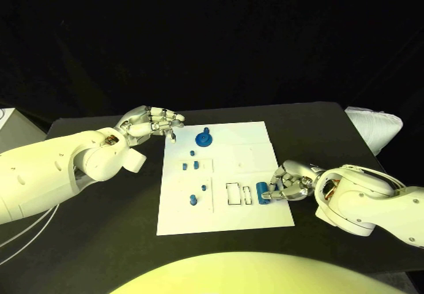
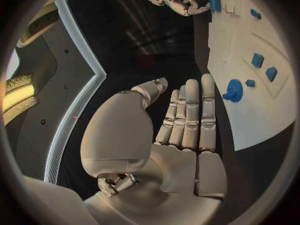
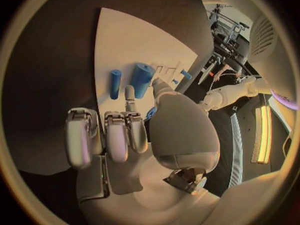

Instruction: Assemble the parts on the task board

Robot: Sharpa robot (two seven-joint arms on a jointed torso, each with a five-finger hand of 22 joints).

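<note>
Two robot hands in play, both near the task board [image 1: 225, 202] on the black worktop [image 1: 106, 233]. Right robot hand [image 1: 290, 182] sits at the board's right edge, fingertips against a blue cylinder [image 1: 262, 189] next to the rectangular slots [image 1: 235, 193]; right wrist view shows a thick blue cylinder [image 3: 142, 79] and a thinner blue peg [image 3: 115, 83] lying just past the fingers. Can't tell if it's actually pinching the cylinder or only touching it. Left robot hand [image 1: 152, 123] hovers off the board's far left corner, holding nothing; left wrist view has its fingers [image 2: 187, 117] straight and pressed together. Blue gear [image 1: 203, 139] sits on the board near that hand, with small blue parts [image 1: 189, 165] down the left side and one peg [image 1: 193, 199] lower down. Risks, my read: the cylinder is round and lying on its side, so a weak or off-centre grip lets it roll off the right edge or tip as it's lifted. Thin peg right beside it could get knocked. Any sideways push could also slide the board.
</note>
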